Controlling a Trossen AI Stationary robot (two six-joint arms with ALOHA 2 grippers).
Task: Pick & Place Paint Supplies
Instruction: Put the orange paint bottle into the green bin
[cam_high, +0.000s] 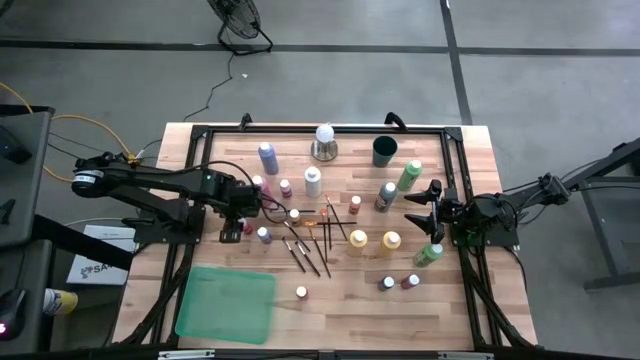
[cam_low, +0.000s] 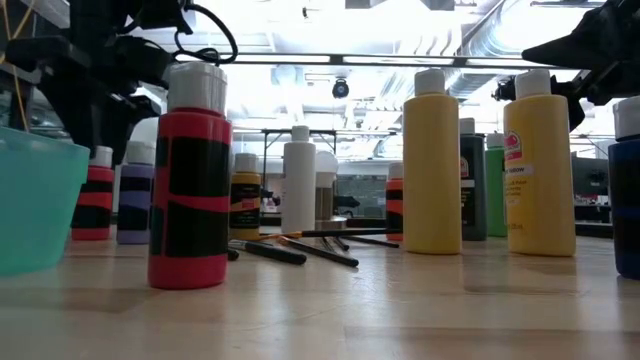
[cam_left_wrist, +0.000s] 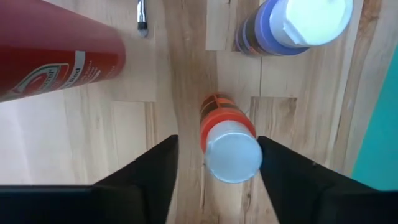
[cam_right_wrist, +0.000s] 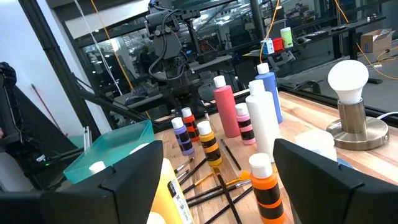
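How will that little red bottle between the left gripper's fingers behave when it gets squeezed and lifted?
The little red bottle is small, so probably light. It stands upright on a narrow base, so a nudge might tip it. Its smooth round plastic body could slip or twist between the left gripper fingers.

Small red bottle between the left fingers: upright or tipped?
Upright: the small red bottle shows its cap end-on, standing on the table between the fingers.

Both arms are dark, nearly black, built of slim tubular links with bulkier joint housings. The left arm (cam_high: 150, 185) carries a round pale disc at its outer joint and black cable looping over its wrist. The right arm (cam_high: 520, 195) looks the same, with grey highlights along its links. Each gripper's fingers (cam_left_wrist: 149, 177) are flat, matt black, wedge-shaped plates with plain faces.
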